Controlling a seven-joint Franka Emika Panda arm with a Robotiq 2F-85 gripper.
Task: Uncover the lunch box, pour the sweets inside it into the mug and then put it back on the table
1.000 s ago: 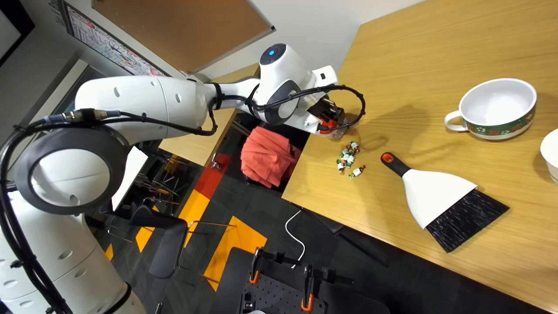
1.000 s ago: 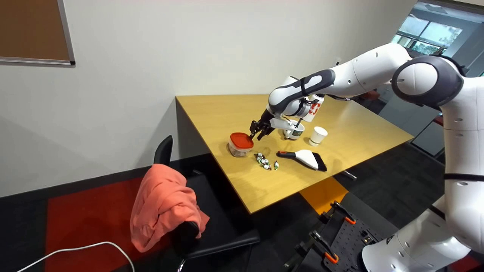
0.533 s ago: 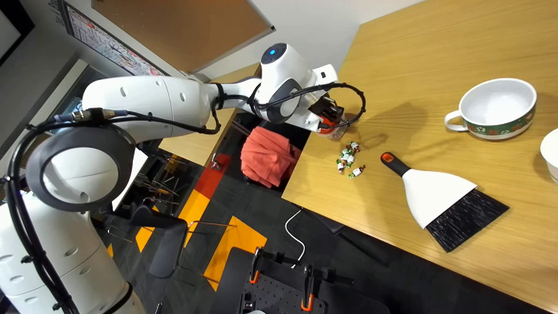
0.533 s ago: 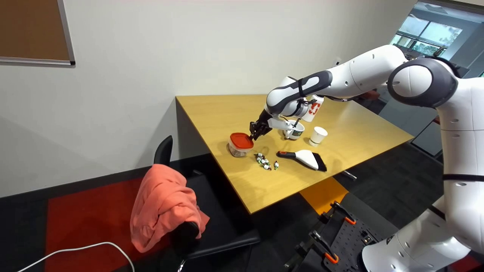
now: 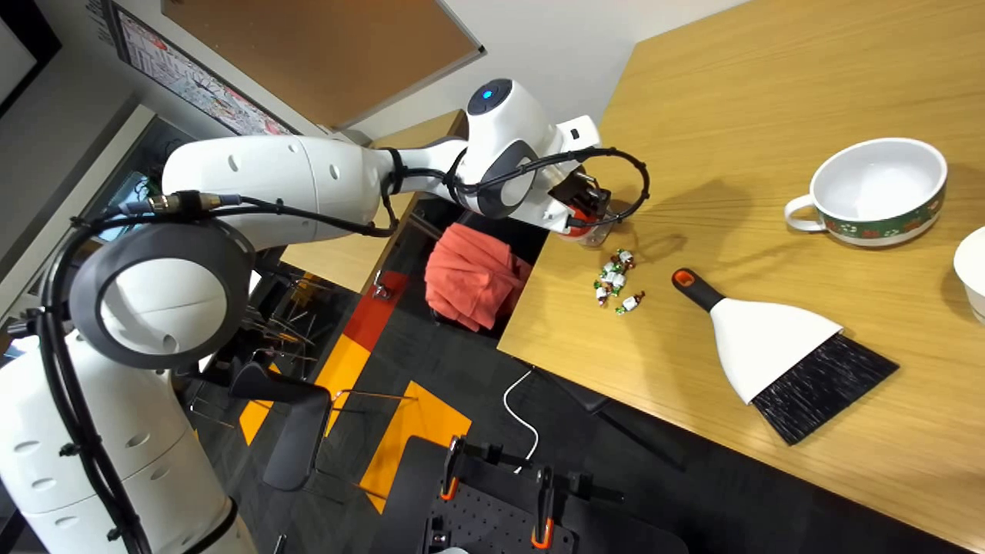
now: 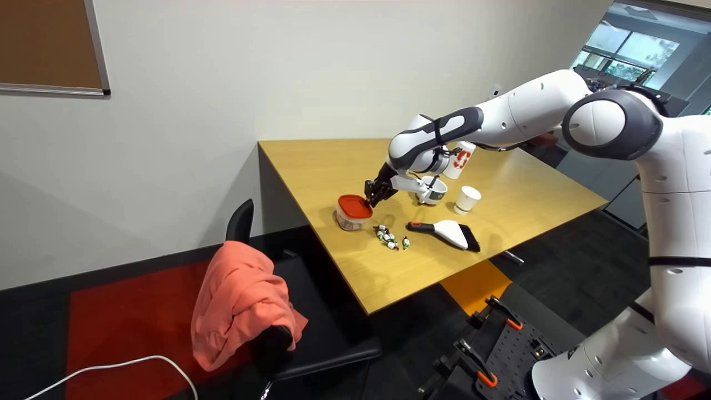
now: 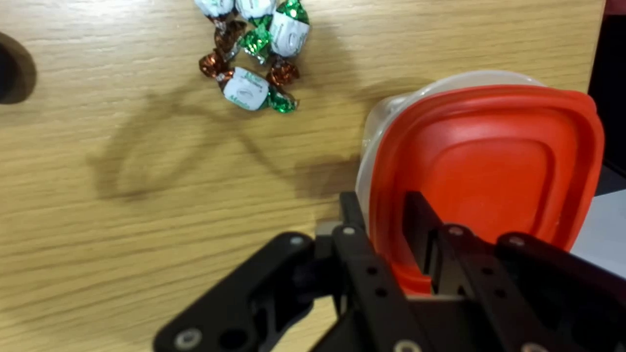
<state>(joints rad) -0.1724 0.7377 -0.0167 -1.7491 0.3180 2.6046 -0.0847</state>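
Arm (image 6: 516,114) shifted at the elbow since earlier. Gripper (image 7: 383,203) spread, one finger each side of the edge of the red lid (image 7: 494,166); contact unclear. Lunch box (image 6: 350,223) capped on table (image 6: 311,161), sweets (image 6: 386,238) near it.

At the right of the wrist view, the lid (image 7: 494,164) is bright orange-red, the lunch box (image 7: 386,115) clear with a whitish rim; the hand (image 7: 382,205) at the bottom is black. The sweets (image 7: 257,40), at the top left of centre, wear white wrappers with green and brown foil twists. The table (image 7: 146,244) is honey-coloured with darker wood grain. In an exterior view, the mug (image 5: 885,225) at right is white with a green band of red and white motifs; below it, the brush (image 5: 769,342) is white with black bristles and a black, orange-tipped handle.
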